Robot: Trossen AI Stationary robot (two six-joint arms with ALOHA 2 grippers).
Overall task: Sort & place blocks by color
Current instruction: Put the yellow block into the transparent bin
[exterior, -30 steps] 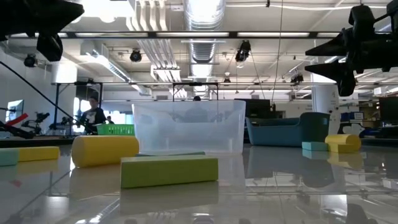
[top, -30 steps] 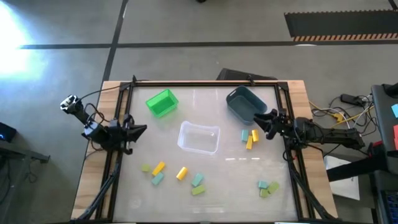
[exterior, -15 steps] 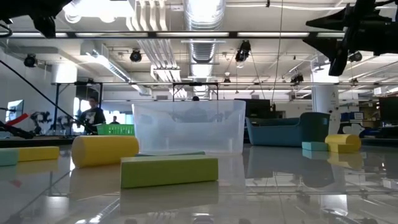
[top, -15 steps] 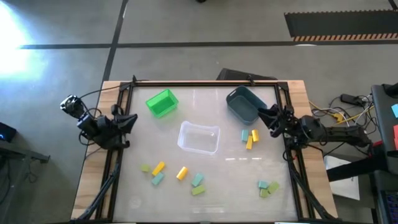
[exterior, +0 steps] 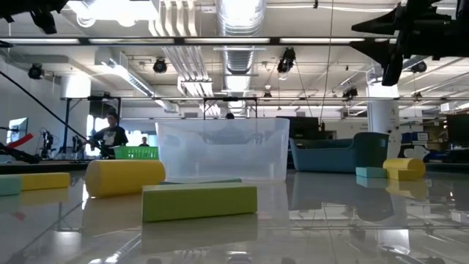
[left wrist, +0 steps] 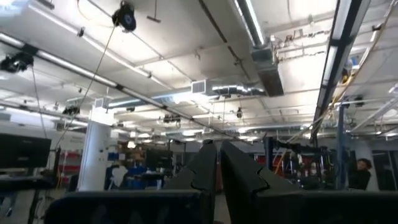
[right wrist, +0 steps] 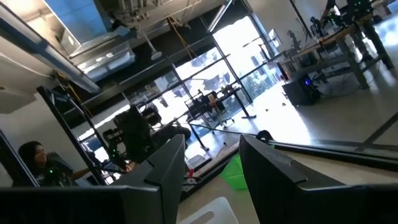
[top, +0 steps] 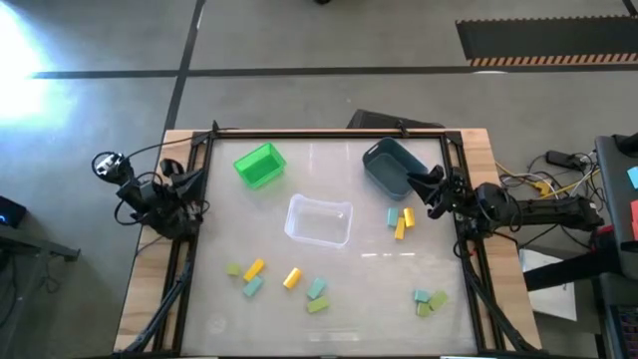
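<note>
About a dozen small blocks lie flat on the table. A yellow block (top: 254, 267), a light green block (top: 234, 269) and a teal block (top: 252, 287) lie near the left, with several more toward the middle. A teal block (top: 393, 215) and two yellow blocks (top: 404, 223) lie right of the clear bin, and a teal-and-green cluster (top: 430, 301) lies near the right corner. My left gripper (top: 191, 176) (left wrist: 219, 163) is shut, raised at the table's left edge. My right gripper (top: 419, 180) (right wrist: 211, 158) is open, high above the blue-grey bin's near end.
A bright green bin (top: 259, 165) stands far left, a clear bin (top: 319, 220) (exterior: 222, 150) in the middle and a blue-grey bin (top: 389, 167) far right. A black frame (top: 329, 134) rims the table. In the low view a yellow block (exterior: 124, 177) and a green block (exterior: 199, 201) lie closest.
My left arm has drawn back toward the table's left edge and tipped upward, rising out of the low view's corner. My right gripper has risen and shifted slightly toward the far edge. No block has moved.
</note>
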